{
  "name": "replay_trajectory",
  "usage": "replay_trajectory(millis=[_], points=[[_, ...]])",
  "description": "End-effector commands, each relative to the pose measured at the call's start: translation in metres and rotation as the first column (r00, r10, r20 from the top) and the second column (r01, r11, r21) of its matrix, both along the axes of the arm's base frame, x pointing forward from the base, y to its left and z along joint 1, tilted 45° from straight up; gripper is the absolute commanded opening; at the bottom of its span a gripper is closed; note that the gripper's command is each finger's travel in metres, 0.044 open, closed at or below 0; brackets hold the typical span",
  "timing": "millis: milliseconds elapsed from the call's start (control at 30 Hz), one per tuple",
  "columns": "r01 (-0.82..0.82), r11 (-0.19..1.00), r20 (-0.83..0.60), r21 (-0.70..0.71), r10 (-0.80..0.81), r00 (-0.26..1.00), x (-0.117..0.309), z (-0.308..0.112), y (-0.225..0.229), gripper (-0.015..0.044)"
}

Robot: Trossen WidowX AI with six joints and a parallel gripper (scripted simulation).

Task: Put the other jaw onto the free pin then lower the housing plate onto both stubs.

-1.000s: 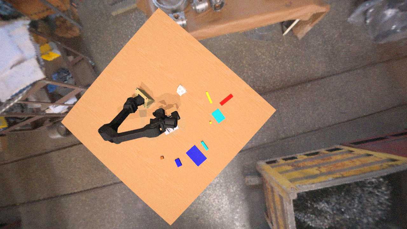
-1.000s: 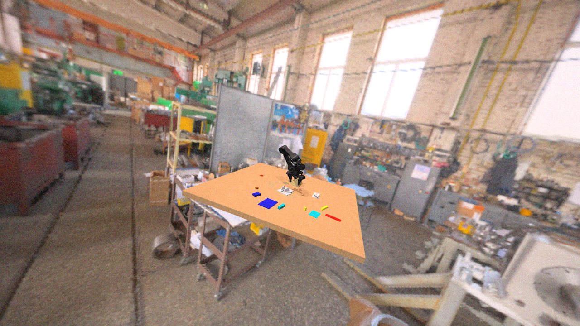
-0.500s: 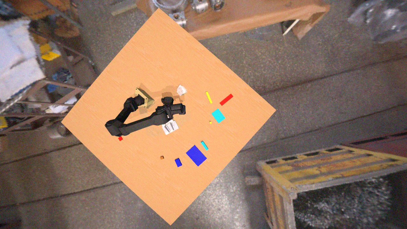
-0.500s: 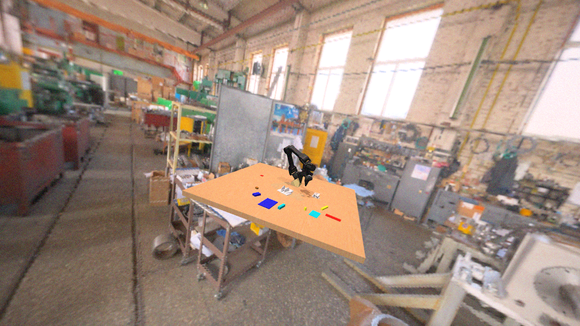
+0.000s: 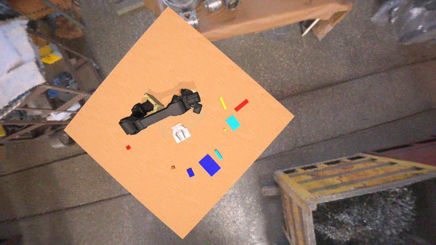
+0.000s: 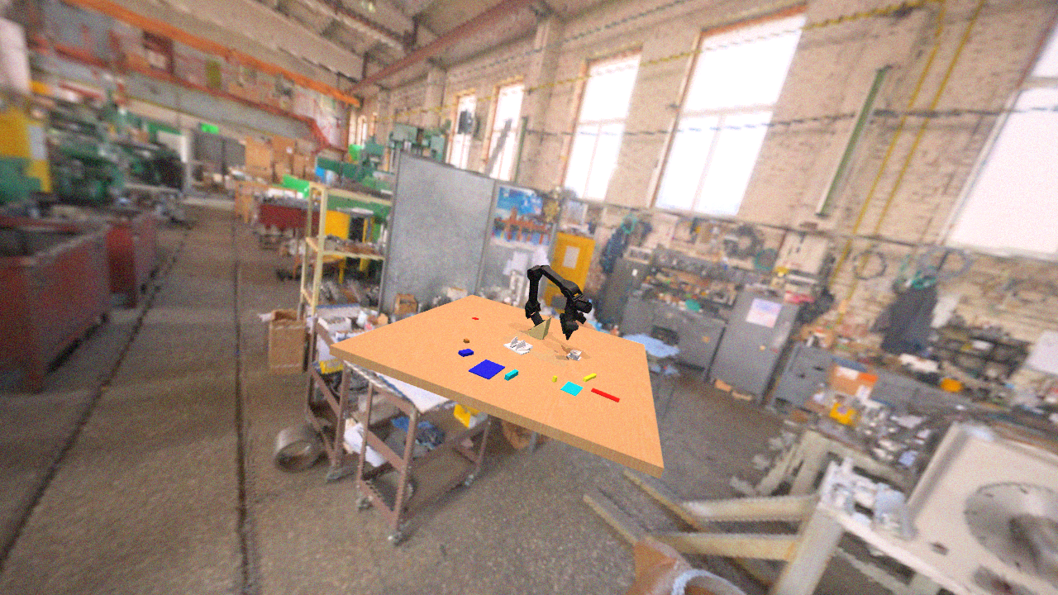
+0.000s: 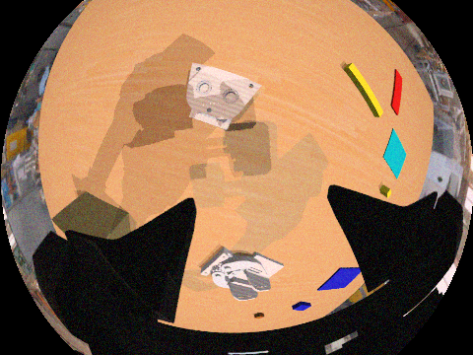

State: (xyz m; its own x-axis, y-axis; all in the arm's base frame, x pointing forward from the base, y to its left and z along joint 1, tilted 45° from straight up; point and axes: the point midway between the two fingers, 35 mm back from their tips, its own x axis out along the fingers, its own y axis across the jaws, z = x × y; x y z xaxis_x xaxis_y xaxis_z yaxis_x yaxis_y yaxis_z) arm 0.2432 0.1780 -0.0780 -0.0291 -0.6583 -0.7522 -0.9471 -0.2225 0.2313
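Observation:
My gripper (image 7: 265, 198) (image 6: 569, 336) is open and empty, high above the table. The loose housing plate (image 7: 222, 96) (image 6: 574, 354), pale grey with two round holes, lies on the table ahead of the fingers in the wrist view; in the top view the arm hides most of it. The white base (image 7: 272, 266) (image 5: 178, 140) stands apart from it, low in the wrist view. Two grey jaws lie side by side on the base: one jaw (image 7: 243, 291) (image 5: 177, 135) and another jaw (image 7: 260, 281) (image 5: 183, 133). Whether both sit fully on their pins and the teeth mesh, I cannot tell.
A yellow bar (image 5: 222, 102) (image 7: 364, 90), a red bar (image 5: 241, 104) and a cyan square (image 5: 232, 122) lie beyond the housing plate. A blue rectangle (image 5: 209, 165), a cyan bar (image 5: 218, 154) and a blue block (image 5: 190, 172) lie past the base. A red square (image 5: 128, 147) lies near the arm.

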Motion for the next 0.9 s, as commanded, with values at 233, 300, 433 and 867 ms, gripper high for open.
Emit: replay_trajectory(millis=[233, 300, 433, 867], points=[[0.226, 0.974, 0.192, -0.012, -0.22, 0.956, -0.031, -0.039, 0.034, 0.044], [0.265, 0.964, 0.229, -0.011, -0.256, 0.939, -0.038, -0.046, 0.039, 0.044], [0.338, 0.941, 0.3, -0.006, -0.321, 0.898, -0.051, -0.059, 0.047, 0.044], [0.35, 0.937, 0.313, -0.005, -0.331, 0.89, -0.056, -0.087, 0.021, 0.044]])
